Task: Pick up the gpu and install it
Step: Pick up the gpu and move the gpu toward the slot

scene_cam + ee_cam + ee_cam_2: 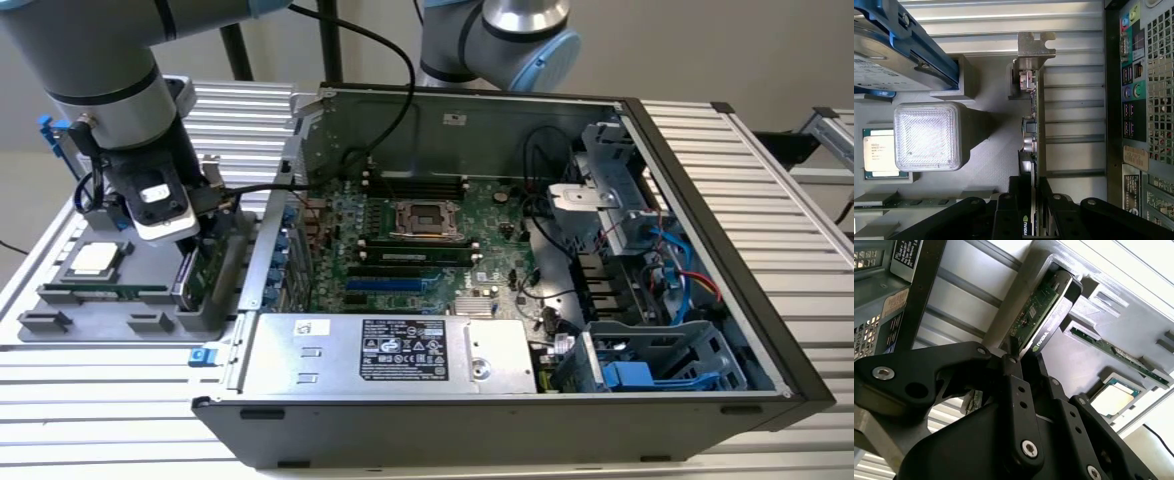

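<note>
The gpu [200, 272] stands on edge in a slot of the grey parts tray [94, 330], at the exterior view's left beside the open computer case [747, 300]. Its green board and black cooler show in both wrist views [1041, 315] [1035, 115], its silver bracket only in the first. My gripper [180, 235] is down over the card's top edge. In both wrist views the black fingers [1014, 385] sit one on each face of the card, and the gripper [1035, 202] is shut on it. The card still rests in its holder.
The tray also holds a processor [96, 260], a memory stick [1114, 352], a white ribbed block [928, 136] and a hard drive with blue rails [889, 55]. The case's motherboard [414, 250] lies exposed, its rear wall [1139, 100] close to the card. A second arm [521, 40] stands behind.
</note>
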`<state>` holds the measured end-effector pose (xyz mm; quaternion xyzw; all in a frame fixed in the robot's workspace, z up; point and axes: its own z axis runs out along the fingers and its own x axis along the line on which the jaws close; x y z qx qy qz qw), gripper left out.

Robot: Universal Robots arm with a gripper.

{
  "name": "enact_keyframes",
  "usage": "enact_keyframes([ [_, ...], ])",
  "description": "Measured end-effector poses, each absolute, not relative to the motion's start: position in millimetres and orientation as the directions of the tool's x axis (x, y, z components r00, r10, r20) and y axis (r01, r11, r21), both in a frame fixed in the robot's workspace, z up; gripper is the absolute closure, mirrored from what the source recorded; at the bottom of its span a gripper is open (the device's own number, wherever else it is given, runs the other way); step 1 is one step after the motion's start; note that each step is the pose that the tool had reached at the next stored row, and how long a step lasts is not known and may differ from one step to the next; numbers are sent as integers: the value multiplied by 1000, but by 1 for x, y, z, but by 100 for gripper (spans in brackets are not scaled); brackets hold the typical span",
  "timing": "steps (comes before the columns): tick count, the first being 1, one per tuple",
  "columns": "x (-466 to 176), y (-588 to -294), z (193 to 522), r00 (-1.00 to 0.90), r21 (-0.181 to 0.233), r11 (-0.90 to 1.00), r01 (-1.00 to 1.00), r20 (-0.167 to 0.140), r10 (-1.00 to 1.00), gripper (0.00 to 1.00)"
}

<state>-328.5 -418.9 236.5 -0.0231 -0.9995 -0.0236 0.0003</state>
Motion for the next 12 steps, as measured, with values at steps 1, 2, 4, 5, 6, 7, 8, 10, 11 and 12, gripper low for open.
enact_keyframes([
  [1, -329, -419, 237, -999, 47, 998, 46, 2, 46, 100],
  [2, -329, -419, 236, -999, 47, 998, 46, 2, 46, 100],
  [4, -329, -419, 236, -999, 47, 998, 46, 2, 46, 100],
  [5, -329, -419, 236, -999, 47, 998, 46, 2, 46, 100],
  [6, -329, -419, 236, -999, 47, 998, 46, 2, 46, 100],
  [7, -329, -419, 236, -999, 47, 998, 46, 2, 46, 100],
  [8, -329, -419, 236, -999, 47, 998, 46, 2, 46, 100],
  [10, -328, -419, 237, -999, 48, 998, 46, 1, 46, 100],
  [11, -328, -419, 238, -999, 48, 998, 46, 1, 46, 100],
  [12, -328, -419, 239, -999, 48, 998, 46, 1, 46, 100],
])
